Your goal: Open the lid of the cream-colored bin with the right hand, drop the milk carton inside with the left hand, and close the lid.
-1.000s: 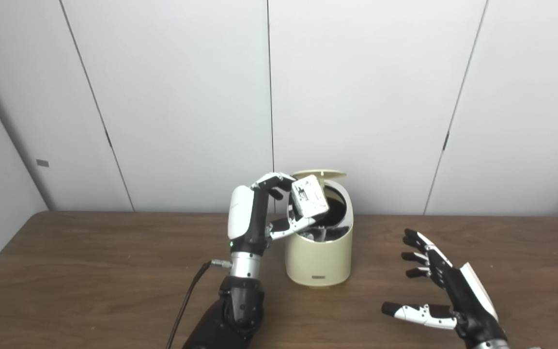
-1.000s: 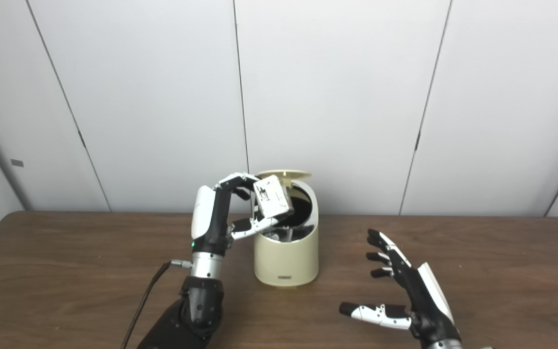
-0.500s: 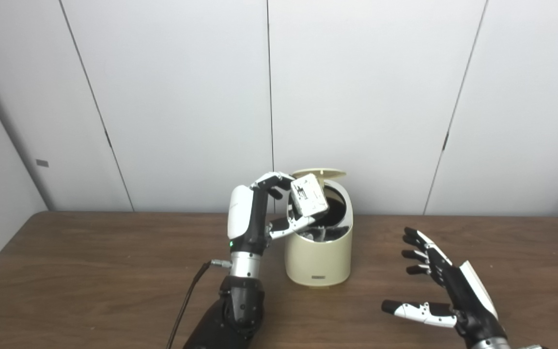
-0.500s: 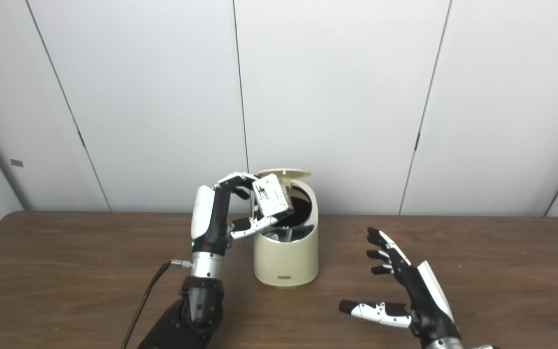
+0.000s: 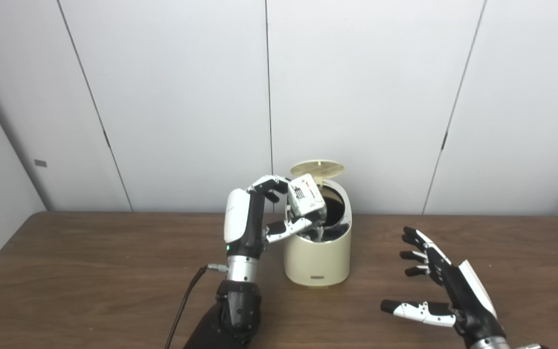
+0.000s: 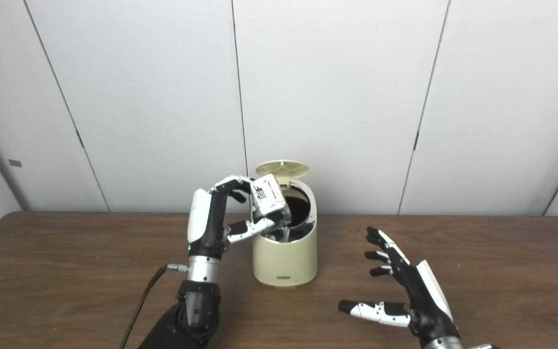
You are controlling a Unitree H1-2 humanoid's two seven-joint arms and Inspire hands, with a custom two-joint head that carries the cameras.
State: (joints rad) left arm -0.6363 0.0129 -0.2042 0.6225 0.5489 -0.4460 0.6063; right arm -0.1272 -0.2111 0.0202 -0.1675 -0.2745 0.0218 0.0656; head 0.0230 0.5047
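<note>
Milk carton (image 5: pixel 307 195), tilted, left hand (image 5: pixel 255 215) holding it over bin (image 5: pixel 317 257).

I am looking at a table (image 5: pixel 90 271) of dark brown wood, its grain streaky and the finish matt. The bin (image 5: pixel 317 257) is showing smooth cream plastic with a soft sheen. The milk carton (image 5: pixel 305 196) is looking like printed white paper. My left hand (image 5: pixel 259 218) is wearing glossy white and black plastic over a bright metal wrist.
</note>
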